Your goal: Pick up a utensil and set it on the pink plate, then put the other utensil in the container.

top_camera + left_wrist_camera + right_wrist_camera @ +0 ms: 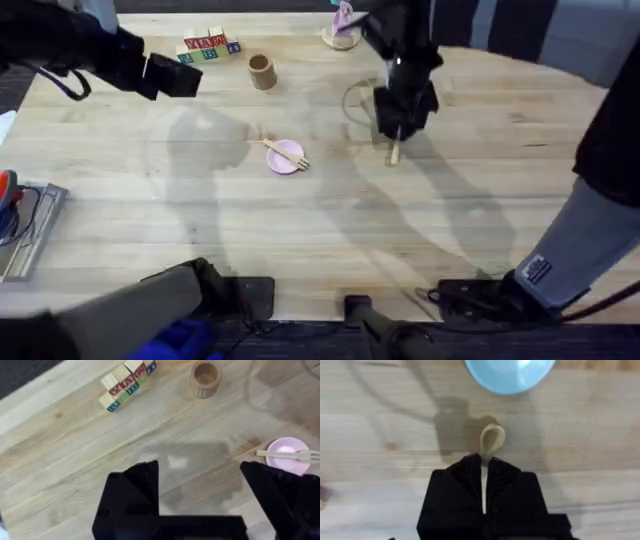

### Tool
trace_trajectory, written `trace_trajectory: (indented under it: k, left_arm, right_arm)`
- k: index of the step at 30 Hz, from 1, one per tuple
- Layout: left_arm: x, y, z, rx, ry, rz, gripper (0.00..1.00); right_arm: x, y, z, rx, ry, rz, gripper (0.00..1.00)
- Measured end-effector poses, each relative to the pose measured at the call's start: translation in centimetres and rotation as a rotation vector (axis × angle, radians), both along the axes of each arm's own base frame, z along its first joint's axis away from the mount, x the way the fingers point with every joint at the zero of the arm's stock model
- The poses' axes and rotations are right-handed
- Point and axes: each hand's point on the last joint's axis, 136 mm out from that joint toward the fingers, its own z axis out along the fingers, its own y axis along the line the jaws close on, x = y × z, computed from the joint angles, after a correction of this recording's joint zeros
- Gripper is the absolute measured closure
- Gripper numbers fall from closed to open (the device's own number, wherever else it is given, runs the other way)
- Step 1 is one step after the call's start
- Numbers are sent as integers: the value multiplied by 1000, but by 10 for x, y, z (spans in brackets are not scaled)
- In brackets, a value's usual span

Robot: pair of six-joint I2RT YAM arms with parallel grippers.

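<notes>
Toward the far right of the worktop [480, 120], the right end effector [398, 135] is pointing down with its black fingers [465, 480] pressed together on the slim handle of the wooden spoon [491, 440]. In the right wrist view the spoon's oval bowl is sticking out past the fingertips, and its shadow is lying on the wood beside it; whether the bowl is touching the wood cannot be told. Just beyond the spoon the light blue plate [510, 374] is sitting on the worktop, apart from the spoon.

Over the far left corner the left end effector [200, 495] is hovering with its two black fingers [135, 485] spread wide and nothing between them. Below it is bare wood.

Near the middle of the worktop the pink plate [285, 159] is lying flat, and the wooden fork [282, 153] is resting across it, its handle overhanging the rim toward the far left and its tines overhanging the opposite rim. Well apart from the plate, toward the far edge, the brown cup [262, 71] is standing upright with its mouth open to the top. Left of the cup, a cluster of lettered wooden blocks [208, 46] is sitting close to the far edge. A pink figure on a round wooden base [341, 32] is standing at the far edge, behind the right arm.
</notes>
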Motion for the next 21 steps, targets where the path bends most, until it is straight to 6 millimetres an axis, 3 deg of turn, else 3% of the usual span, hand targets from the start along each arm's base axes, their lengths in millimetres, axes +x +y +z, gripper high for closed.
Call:
trace_trajectory:
  k: [8, 15, 21]
  left_arm:
    - [9, 25, -50, -54, 71, -107, 10]
    - [33, 36, -59, -48, -62, -253, 9]
    - [50, 54, -74, -103, -156, -279, 10]
  right_arm:
    - [30, 15, 54, 56, -107, 71, 969]
    - [45, 26, 93, 105, -217, 121, 969]
    - [57, 41, 108, 135, -287, 169, 968]
